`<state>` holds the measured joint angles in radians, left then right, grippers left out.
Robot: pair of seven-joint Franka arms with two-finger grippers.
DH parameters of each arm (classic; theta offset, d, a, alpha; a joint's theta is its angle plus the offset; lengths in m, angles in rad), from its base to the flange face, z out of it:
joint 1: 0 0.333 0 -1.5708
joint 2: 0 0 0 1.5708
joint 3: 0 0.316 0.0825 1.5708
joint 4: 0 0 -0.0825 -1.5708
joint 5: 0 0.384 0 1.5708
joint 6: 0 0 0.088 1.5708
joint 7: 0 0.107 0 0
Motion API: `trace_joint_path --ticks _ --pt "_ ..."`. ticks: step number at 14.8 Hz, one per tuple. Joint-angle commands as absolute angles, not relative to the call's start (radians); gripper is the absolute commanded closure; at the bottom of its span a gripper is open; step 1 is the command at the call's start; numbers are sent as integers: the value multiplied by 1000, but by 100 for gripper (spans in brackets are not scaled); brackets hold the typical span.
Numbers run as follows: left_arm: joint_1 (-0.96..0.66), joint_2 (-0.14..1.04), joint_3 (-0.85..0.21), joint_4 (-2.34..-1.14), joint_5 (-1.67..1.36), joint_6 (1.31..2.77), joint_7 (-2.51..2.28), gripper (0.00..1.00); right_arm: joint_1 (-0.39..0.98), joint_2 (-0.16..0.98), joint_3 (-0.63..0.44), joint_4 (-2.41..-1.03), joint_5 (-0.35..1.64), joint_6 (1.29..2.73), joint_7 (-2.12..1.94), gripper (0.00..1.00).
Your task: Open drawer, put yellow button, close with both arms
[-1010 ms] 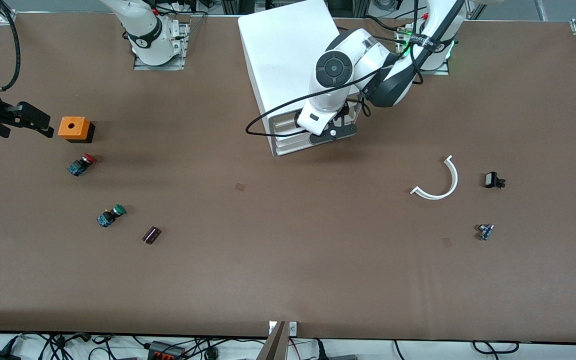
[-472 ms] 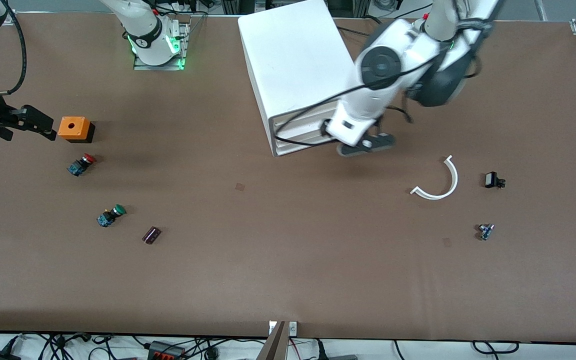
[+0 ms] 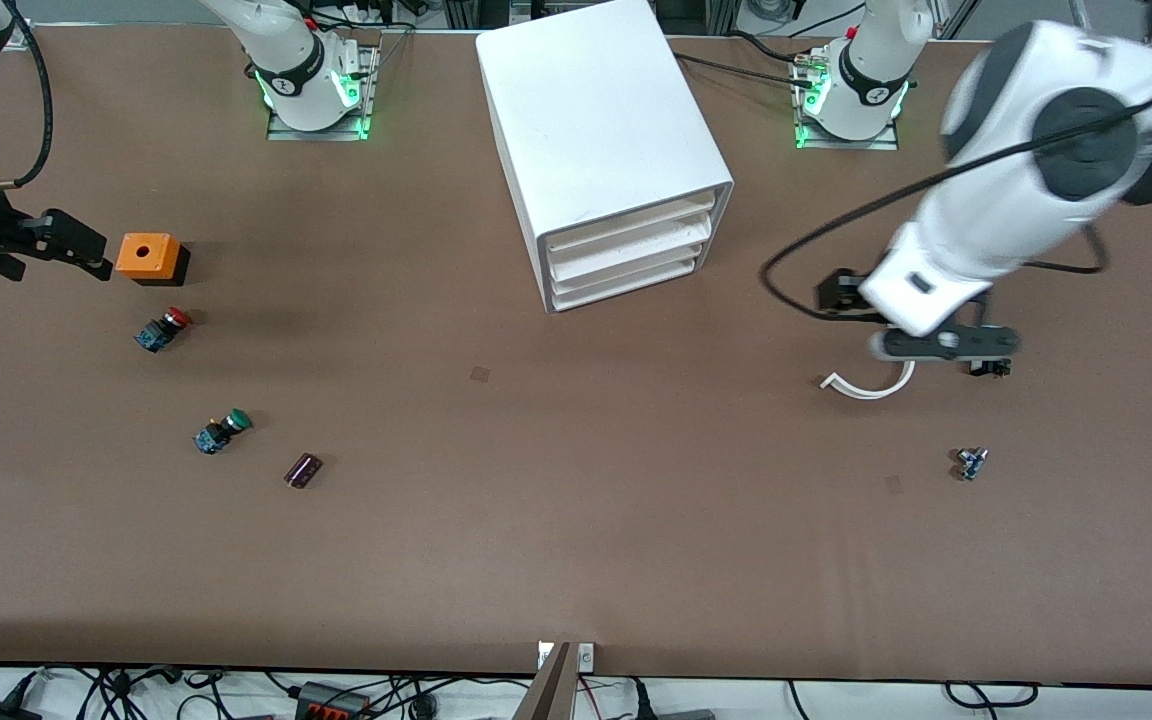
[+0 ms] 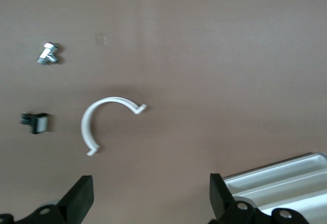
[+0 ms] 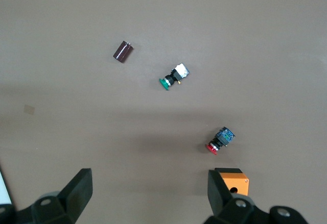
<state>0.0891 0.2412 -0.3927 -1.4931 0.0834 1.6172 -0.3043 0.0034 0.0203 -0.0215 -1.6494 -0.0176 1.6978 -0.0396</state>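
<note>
The white cabinet (image 3: 601, 120) stands at the table's middle, near the robots' bases. Its highest drawer (image 3: 628, 220) sits pushed in, level with the two lower ones. The yellow button is out of view. My left gripper (image 3: 941, 345) hangs open and empty over a white curved strip (image 3: 871, 387); in the left wrist view (image 4: 152, 193) its jaws stand wide apart, with the cabinet's drawer fronts (image 4: 278, 175) at the edge. My right gripper (image 3: 71, 245) is open and empty beside an orange box (image 3: 148, 256); in the right wrist view (image 5: 150, 183) the box shows right at its jaws.
Toward the right arm's end lie a red-capped switch (image 3: 162, 329), a green-capped switch (image 3: 222, 431) and a dark cylinder (image 3: 303, 469). Toward the left arm's end lie a small black part (image 4: 36, 122) and a small metal-and-blue part (image 3: 971, 462).
My left arm has swung away from the cabinet's drawer fronts toward its own end of the table, ending over the white curved strip. The right arm has hardly moved.
</note>
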Motion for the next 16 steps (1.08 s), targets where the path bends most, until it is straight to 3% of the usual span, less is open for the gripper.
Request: trace_joint_path --ticks 1,4,7,9,16 --pt "179 200 -400 -1465 86 1568 -107 0 -2 -11 -14 -1690 -31 1720 -52 0" --pt "128 88 -251 -1560 20 1586 14 0 -2 -20 -14 -1695 -31 1721 -52 0" --pt "-4 -29 -94 -1715 -1 1721 8 0 -2 -43 -14 -1694 -31 1709 -52 0" --pt "-18 -49 -84 -1738 5 1778 11 0 -3 -46 -15 -1694 -31 1700 -52 0" --pt "-11 -41 -89 -1733 20 1692 5 0 -12 -40 -21 -1694 -29 1674 -52 0"
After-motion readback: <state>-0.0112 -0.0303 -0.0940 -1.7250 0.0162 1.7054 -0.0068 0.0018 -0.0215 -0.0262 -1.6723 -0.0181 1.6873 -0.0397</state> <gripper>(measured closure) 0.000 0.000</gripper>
